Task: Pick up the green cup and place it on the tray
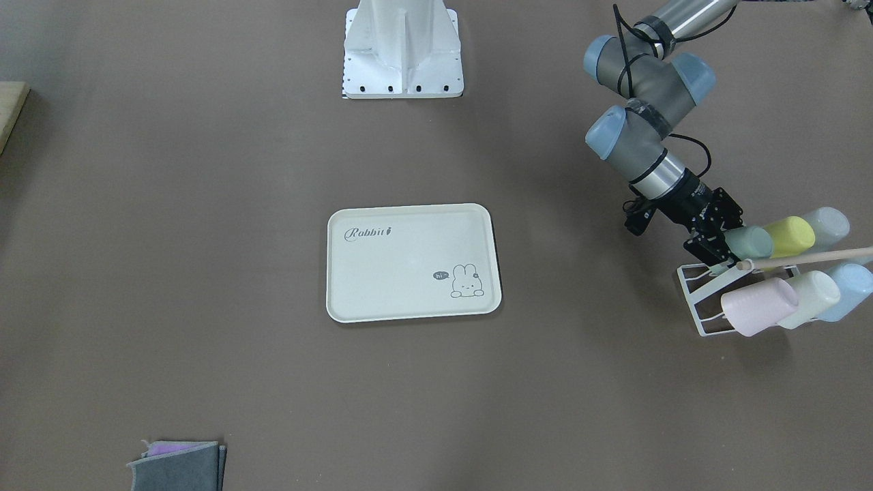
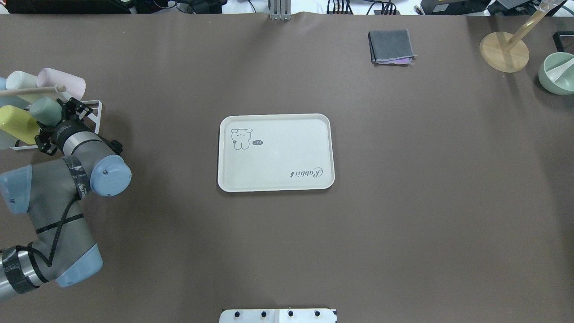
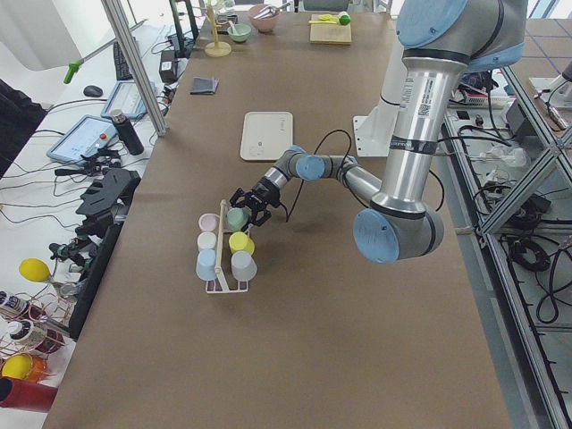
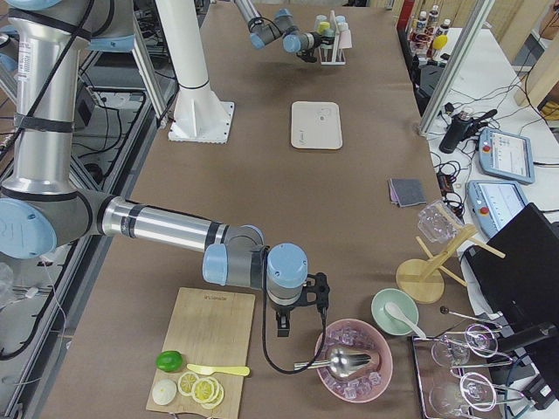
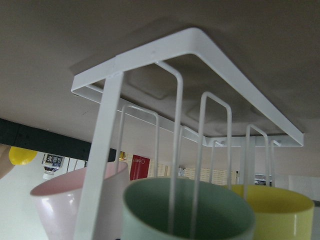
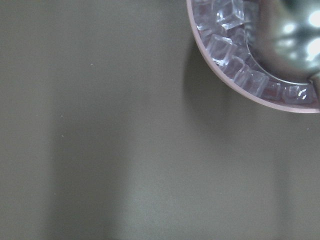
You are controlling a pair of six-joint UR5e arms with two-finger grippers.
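Zero done yet by the looks: the small mint-green plastic tumbler hangs on the white wire rack with the left gripper right at it (clamped or not, can't tell), and the cream rectangular plastic tray sits well apart, nothing on it.

A brown-covered table fills the room's middle; aluminium posts stand at its edge, with a white side desk alongside.

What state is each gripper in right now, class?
Left gripper: at the green cup on the rack; grip cannot be told.
Right gripper: beside the ice bowl; open, empty.
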